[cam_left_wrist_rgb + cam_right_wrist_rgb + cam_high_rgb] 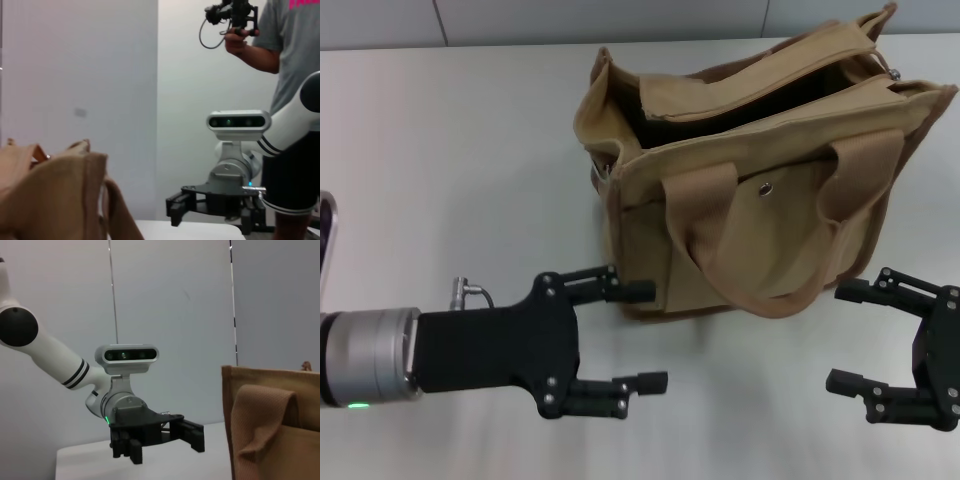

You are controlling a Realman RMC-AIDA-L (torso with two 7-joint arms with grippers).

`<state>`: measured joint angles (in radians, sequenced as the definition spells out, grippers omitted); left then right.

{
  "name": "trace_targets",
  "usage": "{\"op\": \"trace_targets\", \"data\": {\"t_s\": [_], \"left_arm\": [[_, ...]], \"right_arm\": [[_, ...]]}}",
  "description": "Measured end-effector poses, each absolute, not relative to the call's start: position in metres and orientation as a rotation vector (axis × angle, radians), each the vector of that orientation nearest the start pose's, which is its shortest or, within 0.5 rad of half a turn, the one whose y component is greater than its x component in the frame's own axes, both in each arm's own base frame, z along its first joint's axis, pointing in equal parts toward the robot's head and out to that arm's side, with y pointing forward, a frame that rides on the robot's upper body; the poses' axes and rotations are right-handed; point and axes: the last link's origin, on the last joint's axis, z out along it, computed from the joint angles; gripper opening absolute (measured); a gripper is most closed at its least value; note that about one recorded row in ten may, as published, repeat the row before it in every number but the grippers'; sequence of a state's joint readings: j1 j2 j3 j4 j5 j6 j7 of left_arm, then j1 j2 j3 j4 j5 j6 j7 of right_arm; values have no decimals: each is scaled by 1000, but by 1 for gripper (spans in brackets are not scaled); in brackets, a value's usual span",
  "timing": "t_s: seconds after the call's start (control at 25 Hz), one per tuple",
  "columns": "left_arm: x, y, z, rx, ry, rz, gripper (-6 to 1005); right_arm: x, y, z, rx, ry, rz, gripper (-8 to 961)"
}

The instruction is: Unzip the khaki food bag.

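The khaki food bag [750,180] stands upright on the white table [460,150], right of centre. Its top gapes open and its inside is dark. The metal snap [766,187] and one looped handle face me. My left gripper [645,337] is open and empty in front of the bag's left lower corner, fingers pointing right. My right gripper [848,335] is open and empty in front of the bag's right lower corner, fingers pointing left. The bag also shows in the left wrist view [55,195] and the right wrist view [272,422]. Each wrist view shows the other gripper: the right one [175,212], the left one [192,432].
A person [290,60] in a grey shirt stands behind the right arm, holding a camera rig [235,17]. Light walls stand behind the table. A grey object's edge [325,235] shows at the far left.
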<state>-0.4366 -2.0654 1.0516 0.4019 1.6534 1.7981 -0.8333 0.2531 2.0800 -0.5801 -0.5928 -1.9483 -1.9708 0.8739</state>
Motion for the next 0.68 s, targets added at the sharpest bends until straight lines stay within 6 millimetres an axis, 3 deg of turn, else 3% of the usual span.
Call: {"op": "trace_targets", "data": {"t_s": [0.68], "left_arm": [[-246,249,-41,-2850,-49,-1154,802]], "right_arm": [[302,212,7,-2653,231,1042,845]]}}
